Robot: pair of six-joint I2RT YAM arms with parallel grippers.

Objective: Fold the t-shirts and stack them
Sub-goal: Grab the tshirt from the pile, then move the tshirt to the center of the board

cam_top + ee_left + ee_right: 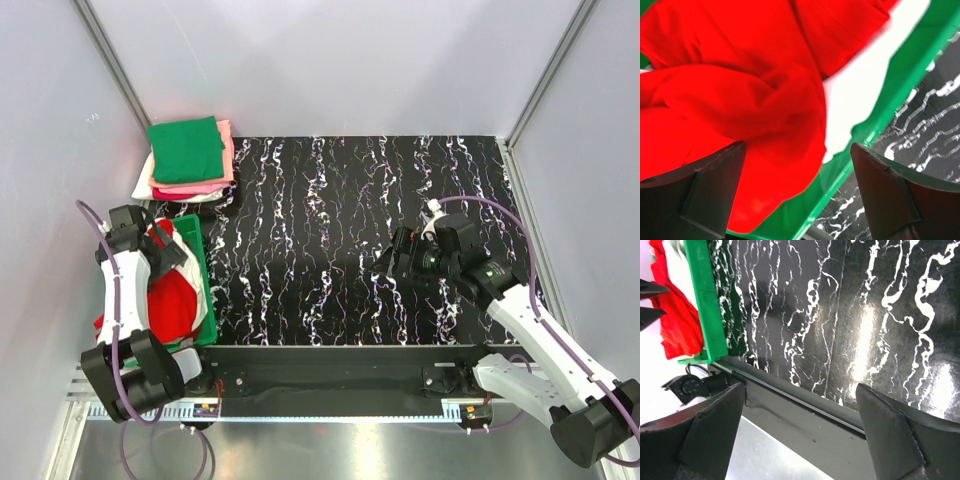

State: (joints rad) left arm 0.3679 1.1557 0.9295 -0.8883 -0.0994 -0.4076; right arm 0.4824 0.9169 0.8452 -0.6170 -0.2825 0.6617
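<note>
bin [200, 285] — green, left table edge | table [320, 260] — black marbled | walls [330, 60] white

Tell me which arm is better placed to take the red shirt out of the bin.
Left. The left pincer, open, hangs over the red shirt in the bin; the right pincer, also open, is far off over the table.

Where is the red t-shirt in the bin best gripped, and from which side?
Probably grip the raised, bunched fold of the red t-shirt, coming from above with the open left tool. That ridge stands up from the heap, away from the green bin wall.
</note>
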